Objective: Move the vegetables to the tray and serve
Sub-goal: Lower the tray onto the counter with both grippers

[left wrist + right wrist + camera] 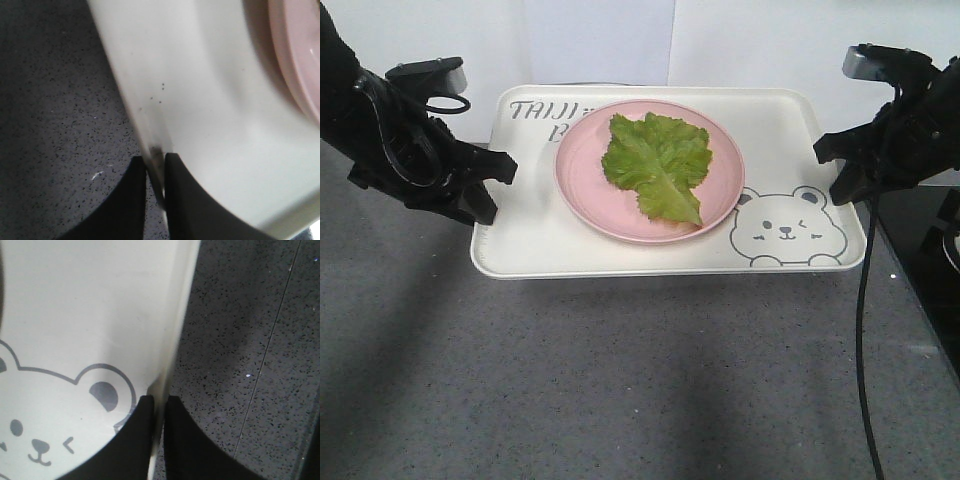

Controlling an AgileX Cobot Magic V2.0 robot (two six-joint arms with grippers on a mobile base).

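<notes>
A: Start with the biggest thing. What is under everything?

B: A speckled dark grey countertop (620, 380). Over it sits the cream-white tray (530, 240), rectangular with rounded corners, "TAIJI" lettering at its far left corner and a winking bear drawing (787, 228) at its near right corner.

A: And on the tray?

B: A round pink plate (585, 190), roughly central, covering part of the lettering. The lettuce leaf (658, 162) lies flat on the plate, inside its rim, bright green and crinkled, pale rib running toward the near right.

A: The arms?

B: The left gripper (156, 159) is pinched narrow on the tray's left rim, one finger inside and one outside. The right gripper (159, 401) is pinched the same way on the right rim, just beside the bear's ear.

A: Does the tray rest on the counter?

B: No, the grippers hold it above the counter; the front view shows a shadow under its near edge.

A: Anything smaller?

B: A black cable (861, 330) hangs down from the right arm.
</notes>
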